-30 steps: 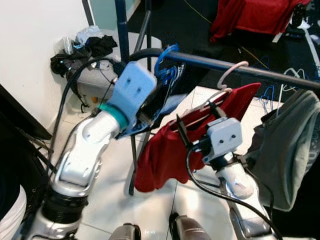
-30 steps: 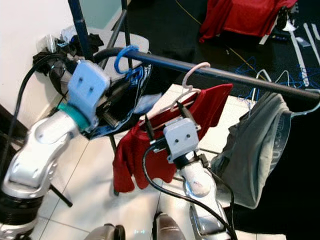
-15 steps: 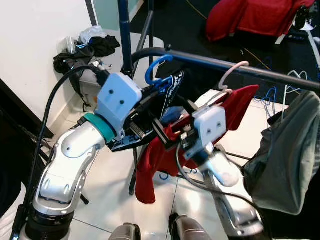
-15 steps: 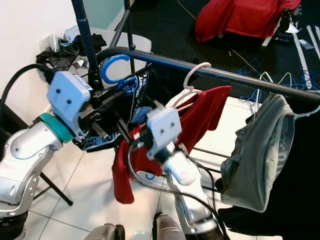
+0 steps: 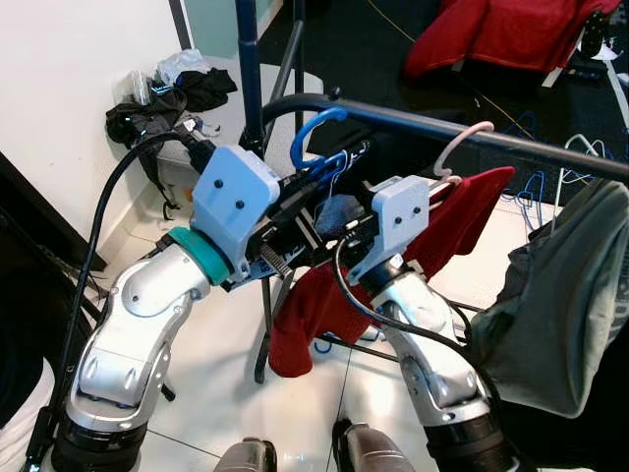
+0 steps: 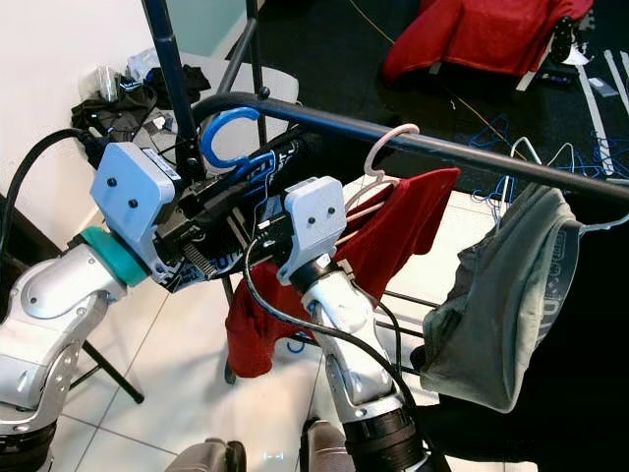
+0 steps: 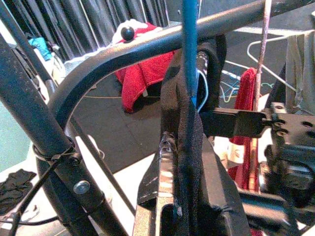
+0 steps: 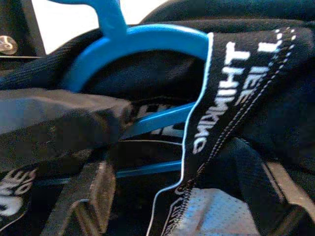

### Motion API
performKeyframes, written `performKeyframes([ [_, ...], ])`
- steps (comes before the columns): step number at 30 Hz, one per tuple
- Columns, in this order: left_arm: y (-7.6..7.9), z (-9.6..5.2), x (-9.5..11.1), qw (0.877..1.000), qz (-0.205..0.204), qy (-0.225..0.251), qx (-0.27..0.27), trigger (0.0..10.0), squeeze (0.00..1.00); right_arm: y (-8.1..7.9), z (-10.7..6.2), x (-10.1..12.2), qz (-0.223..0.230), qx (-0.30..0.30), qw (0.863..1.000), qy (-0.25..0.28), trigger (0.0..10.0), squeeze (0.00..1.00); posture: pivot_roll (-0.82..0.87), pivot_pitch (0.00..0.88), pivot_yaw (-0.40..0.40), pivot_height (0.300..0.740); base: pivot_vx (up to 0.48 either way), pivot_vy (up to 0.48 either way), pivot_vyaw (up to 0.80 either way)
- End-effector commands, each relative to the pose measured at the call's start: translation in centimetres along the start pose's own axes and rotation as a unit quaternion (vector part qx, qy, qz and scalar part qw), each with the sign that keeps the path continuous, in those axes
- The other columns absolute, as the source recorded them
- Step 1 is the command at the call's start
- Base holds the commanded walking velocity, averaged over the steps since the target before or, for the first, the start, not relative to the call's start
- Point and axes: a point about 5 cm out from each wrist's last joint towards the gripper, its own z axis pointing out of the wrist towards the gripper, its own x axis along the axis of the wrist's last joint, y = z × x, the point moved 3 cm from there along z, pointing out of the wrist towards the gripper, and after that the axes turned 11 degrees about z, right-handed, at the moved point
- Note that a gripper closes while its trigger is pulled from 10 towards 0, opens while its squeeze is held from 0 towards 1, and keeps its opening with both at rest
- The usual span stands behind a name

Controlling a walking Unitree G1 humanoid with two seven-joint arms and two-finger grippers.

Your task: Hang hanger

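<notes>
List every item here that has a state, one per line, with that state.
blue hanger: carrying a dark garment, hook beside the rail, not yet over it
left gripper: shut on blue hanger
right gripper: at the dark garment, fingers hidden
pink hanger: hooked on the rail
red shirt: hanging from pink hanger
grey garment: draped from rail

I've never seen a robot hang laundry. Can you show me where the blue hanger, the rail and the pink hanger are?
blue hanger (image 5: 313,129), left eye view, hook curve.
rail (image 5: 531,150), left eye view, bare bar.
pink hanger (image 6: 386,146), right eye view, hook.
</notes>
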Motion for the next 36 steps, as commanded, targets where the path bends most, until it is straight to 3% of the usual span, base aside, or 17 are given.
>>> performKeyframes([
  [1,0.6,-0.2,0.6,1.000,-0.006,0.012,-0.014,10.0,0.00,0.3,0.1,0.1,-0.002,-0.009,1.000,0.006,2.8,0.00,-0.05,0.107,0.035,0.740,0.000,0.000,0.00],
  [2,0.7,-0.5,0.5,1.000,-0.007,0.009,-0.018,10.0,0.00,0.5,0.3,0.2,-0.006,-0.011,1.000,0.008,0.0,0.00,-0.05,0.107,0.035,0.740,0.000,0.000,0.00],
  [9,0.8,-1.1,-0.4,1.000,0.008,-0.014,-0.024,10.0,0.00,1.0,0.6,0.4,-0.018,-0.024,0.999,0.015,0.0,0.00,-0.05,0.110,0.036,0.740,0.000,0.000,0.00],
  [12,0.1,-1.8,-2.9,0.995,0.060,-0.074,-0.015,10.0,0.00,1.4,0.5,0.6,-0.039,-0.037,0.998,0.019,0.0,0.00,-0.05,0.115,0.039,0.740,0.000,0.000,0.00],
  [15,-1.0,-2.0,-4.5,0.989,0.090,-0.116,0.017,10.0,0.00,0.4,0.0,0.1,-0.039,-0.012,0.999,0.004,0.0,0.00,-0.05,0.118,0.041,0.740,0.000,0.000,0.00],
  [17,-1.0,-2.0,-4.5,0.989,0.090,-0.116,0.017,10.0,0.00,0.4,0.0,0.1,-0.039,-0.012,0.999,0.004,0.0,0.00,-0.05,0.118,0.041,0.740,0.000,0.000,0.00],
  [19,-2.2,-2.4,-5.5,0.983,0.099,-0.145,0.061,10.0,0.00,-1.6,-0.9,-0.7,-0.027,0.044,0.998,-0.024,0.0,0.00,-0.05,0.122,0.042,0.740,0.000,0.000,0.00],
  [21,-2.2,-2.4,-5.5,0.983,0.099,-0.145,0.061,10.0,0.00,-1.6,-0.9,-0.7,-0.027,0.044,0.998,-0.024,0.0,0.00,-0.05,0.122,0.042,0.740,0.000,0.000,0.00],
  [22,-2.7,-2.6,-5.7,0.981,0.095,-0.152,0.077,10.0,0.00,-2.6,-1.6,-1.1,-0.015,0.075,0.996,-0.043,0.0,0.00,-0.05,0.125,0.042,0.740,0.000,0.000,0.00],
  [26,-2.9,-3.2,-5.6,0.982,0.078,-0.151,0.083,10.0,0.00,-2.4,-2.1,-1.2,-0.016,0.073,0.996,-0.051,0.0,0.00,-0.05,0.129,0.040,0.740,0.000,0.000,0.00],
  [27,-2.8,-3.9,-5.4,0.985,0.058,-0.144,0.077,10.0,0.00,-1.2,-2.3,-1.0,-0.029,0.048,0.997,-0.053,0.0,0.00,-0.05,0.131,0.039,0.740,0.000,0.000,0.00],
  [28,-1.9,-4.9,-4.9,0.989,0.045,-0.133,0.048,10.0,0.00,1.2,-2.0,-0.6,-0.054,-0.003,0.997,-0.046,0.0,0.00,-0.04,0.137,0.036,0.740,0.000,0.000,0.00],
  [29,-1.9,-4.9,-4.9,0.989,0.045,-0.133,0.048,10.0,0.00,1.2,-2.0,-0.6,-0.054,-0.003,0.997,-0.046,0.0,0.00,-0.04,0.137,0.036,0.740,0.000,0.000,0.00],
  [30,-1.2,-5.5,-4.6,0.991,0.038,-0.125,0.025,10.0,0.00,2.8,-1.7,-0.2,-0.071,-0.040,0.996,-0.039,0.0,0.00,-0.04,0.137,0.036,0.740,0.000,0.000,0.00],
  [35,0.2,-6.8,-4.2,0.991,0.051,-0.121,-0.030,10.0,0.00,4.9,-0.7,0.5,-0.090,-0.075,0.993,-0.028,0.0,0.00,-0.02,0.138,0.030,0.740,0.000,0.000,0.00],
  [36,0.7,-7.2,-4.2,0.988,0.073,-0.123,-0.053,10.0,0.00,5.2,-0.3,0.8,-0.096,-0.077,0.992,-0.023,0.0,0.00,-0.01,0.138,0.027,0.740,0.000,0.000,0.00],
])
